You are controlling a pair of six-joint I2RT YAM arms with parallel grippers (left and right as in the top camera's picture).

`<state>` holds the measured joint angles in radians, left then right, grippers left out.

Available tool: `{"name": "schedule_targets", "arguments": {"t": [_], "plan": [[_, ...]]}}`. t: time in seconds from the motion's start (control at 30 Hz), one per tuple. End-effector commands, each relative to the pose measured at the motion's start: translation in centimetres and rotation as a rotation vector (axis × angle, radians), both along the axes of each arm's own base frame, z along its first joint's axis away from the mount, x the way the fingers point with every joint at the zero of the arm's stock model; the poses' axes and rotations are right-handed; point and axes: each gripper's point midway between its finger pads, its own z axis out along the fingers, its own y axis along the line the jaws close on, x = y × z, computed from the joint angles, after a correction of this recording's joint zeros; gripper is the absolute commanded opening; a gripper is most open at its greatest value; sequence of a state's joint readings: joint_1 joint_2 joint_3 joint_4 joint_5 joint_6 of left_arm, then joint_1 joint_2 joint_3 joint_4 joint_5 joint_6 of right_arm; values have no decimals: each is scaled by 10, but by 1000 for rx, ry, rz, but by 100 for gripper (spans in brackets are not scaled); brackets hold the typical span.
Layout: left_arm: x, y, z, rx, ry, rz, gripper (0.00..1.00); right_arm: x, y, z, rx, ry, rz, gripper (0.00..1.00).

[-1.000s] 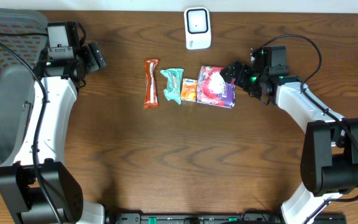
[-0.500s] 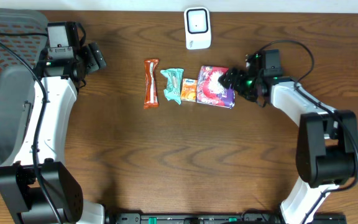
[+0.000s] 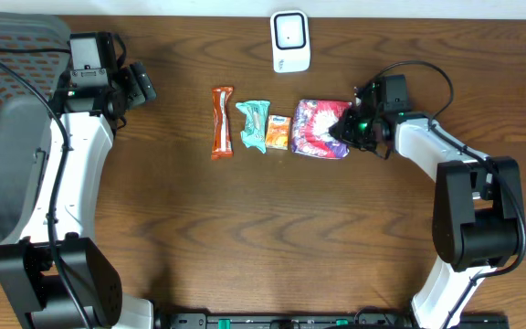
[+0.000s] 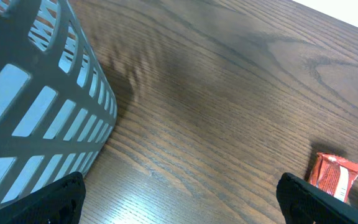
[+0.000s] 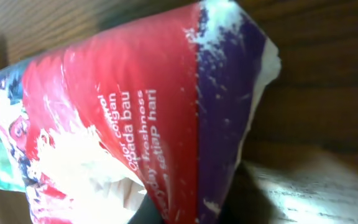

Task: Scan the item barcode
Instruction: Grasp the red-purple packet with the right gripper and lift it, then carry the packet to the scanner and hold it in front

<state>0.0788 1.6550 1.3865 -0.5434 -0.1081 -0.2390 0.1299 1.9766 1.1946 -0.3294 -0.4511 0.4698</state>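
The right gripper (image 3: 344, 129), wide open a second ago, is now clamped on the right edge of the red-and-purple packet (image 3: 316, 128), which has been bunched up where it lies on the table, below the white scanner (image 3: 290, 41). The item is judged secured and ready to be lifted. Glossy, crinkled film and white print are shown; no barcode is seen. The left gripper (image 3: 141, 82) is held wide and empty.

This looks like a mock shop checkout. On the wooden table (image 3: 245, 228) a white barcode scanner (image 3: 290, 41) sits top centre, packaged snacks (image 3: 256, 123) lie in a row, and a grey basket (image 3: 7, 128) stands at the left.
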Motion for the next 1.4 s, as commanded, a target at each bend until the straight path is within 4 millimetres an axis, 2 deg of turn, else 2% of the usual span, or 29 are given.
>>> {"name": "schedule_targets", "arguments": {"t": [0.0,0.1,0.3,0.5,0.87,1.07,1.27,1.37], "plan": [[0,3,0,1,1,16,98,11,-6,11,-65,-34,21,1],[0,3,0,1,1,16,98,16,-14,24,-147,-41,49,1],[0,3,0,1,1,16,98,19,-43,45,-418,-6,2,1],[0,3,0,1,1,16,98,15,-71,71,-721,8,-87,1],[0,3,0,1,1,16,98,6,-108,108,-1190,-61,-162,1],[0,3,0,1,1,16,98,6,-116,111,-1248,-61,-142,1],[0,3,0,1,1,16,98,-2,-143,109,-1374,-35,-177,1],[0,3,0,1,1,16,98,-1,-146,105,-1381,-25,-145,1]]}}
